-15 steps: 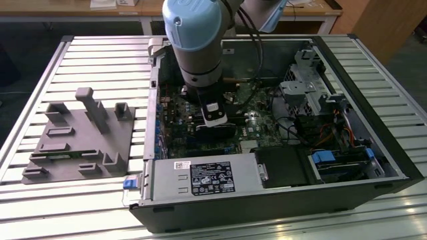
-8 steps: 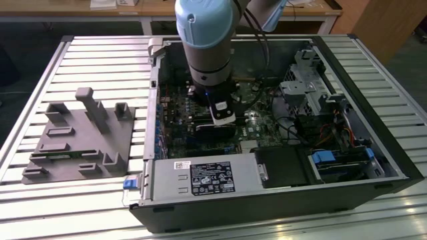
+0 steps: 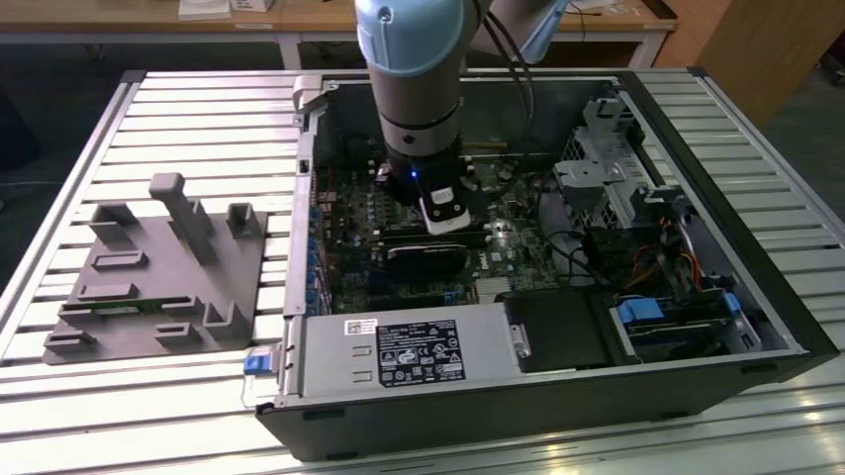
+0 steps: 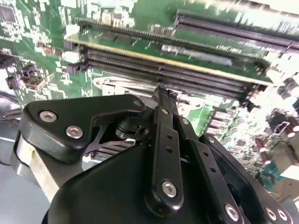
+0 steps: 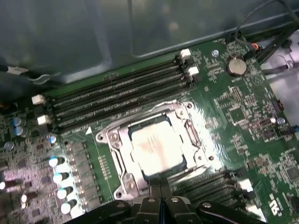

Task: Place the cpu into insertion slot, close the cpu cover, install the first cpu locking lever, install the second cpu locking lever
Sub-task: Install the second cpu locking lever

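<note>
Your black pincer is hovering with fingers pinched narrow, holding nothing, at the near edge of the socket. The small greyish square cpu is sitting seated under the thin silvery cpu cover, just beyond the fingertips.

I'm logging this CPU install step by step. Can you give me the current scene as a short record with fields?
setting: open computer case lying on a slatted table, motherboard exposed
arm: reaches down into the case, over the motherboard
claw: fingers together, tips at the edge of the socket
cpu: lying flat in the socket
cpu cover: silvery frame down around the cpu
locking levers: state cannot be told
memory slots: long black rows beside the socket
beside the case: grey fixture block on the table, on the exterior view's left
</note>
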You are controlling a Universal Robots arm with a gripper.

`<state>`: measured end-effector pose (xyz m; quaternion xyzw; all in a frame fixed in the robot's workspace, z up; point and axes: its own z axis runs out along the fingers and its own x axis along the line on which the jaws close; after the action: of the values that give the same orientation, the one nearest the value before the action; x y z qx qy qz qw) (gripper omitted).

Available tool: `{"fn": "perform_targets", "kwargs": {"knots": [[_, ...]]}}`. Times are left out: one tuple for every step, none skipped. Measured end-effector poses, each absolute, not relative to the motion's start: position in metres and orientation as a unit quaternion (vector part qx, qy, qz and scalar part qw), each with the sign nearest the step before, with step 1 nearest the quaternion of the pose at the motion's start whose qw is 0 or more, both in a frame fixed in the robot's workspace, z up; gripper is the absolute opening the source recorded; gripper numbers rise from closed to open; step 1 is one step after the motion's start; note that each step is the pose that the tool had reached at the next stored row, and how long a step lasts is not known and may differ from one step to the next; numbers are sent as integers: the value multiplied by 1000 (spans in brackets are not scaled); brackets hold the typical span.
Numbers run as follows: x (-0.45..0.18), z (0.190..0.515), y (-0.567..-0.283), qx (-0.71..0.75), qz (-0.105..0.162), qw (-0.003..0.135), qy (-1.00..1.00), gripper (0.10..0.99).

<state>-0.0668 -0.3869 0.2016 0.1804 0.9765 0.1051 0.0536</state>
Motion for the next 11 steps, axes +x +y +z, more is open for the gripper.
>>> {"fn": "perform_targets", "kwargs": {"knots": [[-66,202,-384,180,103,54,977,106],[-66,202,-381,180,102,54,977,106],[-66,202,-378,180,100,54,977,106],[-65,202,-375,180,98,55,977,106],[-65,202,-372,180,97,55,977,106],[-64,202,-368,180,96,55,977,106],[-64,202,-366,180,94,56,978,106],[-64,202,-363,180,92,56,978,106],[-63,202,-361,180,90,56,978,106],[-62,202,-358,179,89,57,978,106],[-62,202,-356,179,86,57,978,106]]}}
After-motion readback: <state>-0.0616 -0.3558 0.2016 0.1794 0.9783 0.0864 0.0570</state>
